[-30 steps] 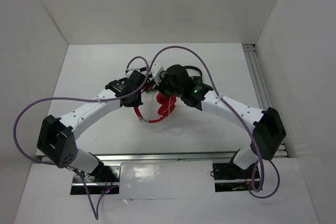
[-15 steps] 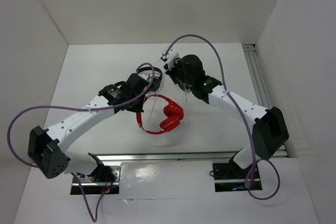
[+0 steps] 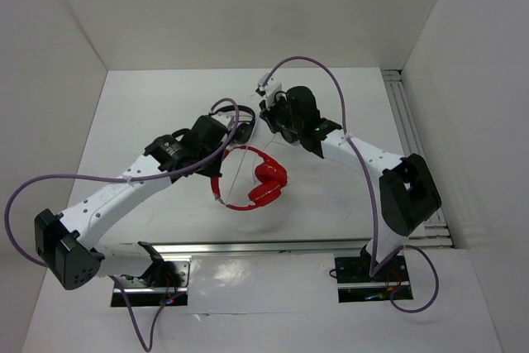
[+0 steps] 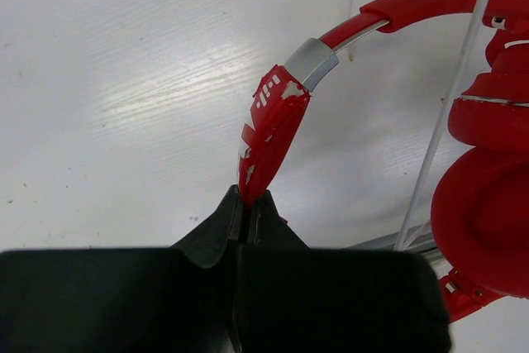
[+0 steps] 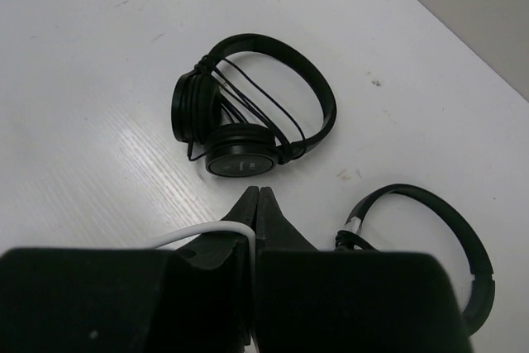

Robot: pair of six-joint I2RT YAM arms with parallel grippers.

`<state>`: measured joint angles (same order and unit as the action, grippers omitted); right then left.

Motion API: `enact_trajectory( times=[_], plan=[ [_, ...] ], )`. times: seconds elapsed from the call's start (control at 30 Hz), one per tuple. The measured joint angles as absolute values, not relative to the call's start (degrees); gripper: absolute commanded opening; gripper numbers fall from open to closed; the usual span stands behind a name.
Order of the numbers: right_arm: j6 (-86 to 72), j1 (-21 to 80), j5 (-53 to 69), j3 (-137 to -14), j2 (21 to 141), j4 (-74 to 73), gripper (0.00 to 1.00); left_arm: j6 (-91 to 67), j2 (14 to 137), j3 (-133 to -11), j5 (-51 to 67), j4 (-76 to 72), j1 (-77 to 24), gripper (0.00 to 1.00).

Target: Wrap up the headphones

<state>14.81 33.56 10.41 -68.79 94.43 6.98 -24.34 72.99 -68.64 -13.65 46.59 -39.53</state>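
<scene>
The red headphones hang above mid-table, both earcups folded together at the right. My left gripper is shut on the left end of the red headband, just below its silver joint. The thin white cable runs taut up from the earcups. My right gripper is farther back, shut on the white cable, which loops out to the left of its fingers.
Two smaller black headphones lie at the back: one with its cord wound round it, one only partly seen at the right. In the top view one sits between the two grippers, the other under the right gripper. White walls enclose the table; a rail runs along the right.
The right gripper has pulled away from the red headphones toward the back, drawing the white cable out. The left arm has risen a little, still holding the headband. The earcups now hang uncovered.
</scene>
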Motion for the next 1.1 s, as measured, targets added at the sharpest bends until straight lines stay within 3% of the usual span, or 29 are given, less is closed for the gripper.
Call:
enact_trajectory(
  times=[0.67, 0.83, 0.87, 0.93, 1.1],
  plan=[
    [8.45, 30.33, 19.35, -66.46, 96.92, 14.22, 0.00, -24.27, 70.61, -73.36, -12.91, 49.60, -39.51, 0.00],
    [5.98, 30.09, 23.70, -66.50, 99.35, 16.32, 0.11, -24.36, 69.82, -76.71, -13.23, 50.76, -39.48, 0.00],
    [5.32, 30.00, 24.86, -66.50, 99.81, 17.08, 0.25, -24.34, 69.47, -77.47, -13.19, 50.89, -39.46, 0.00],
    [3.09, 29.69, 26.81, -66.28, 100.82, 20.08, 0.35, -24.16, 68.40, -78.91, -12.58, 51.16, -39.46, 0.00],
    [-4.27, 28.38, 34.09, -65.80, 105.78, 30.94, 0.43, -23.99, 66.43, -83.44, -8.67, 52.47, -39.79, 0.00]
  ],
)
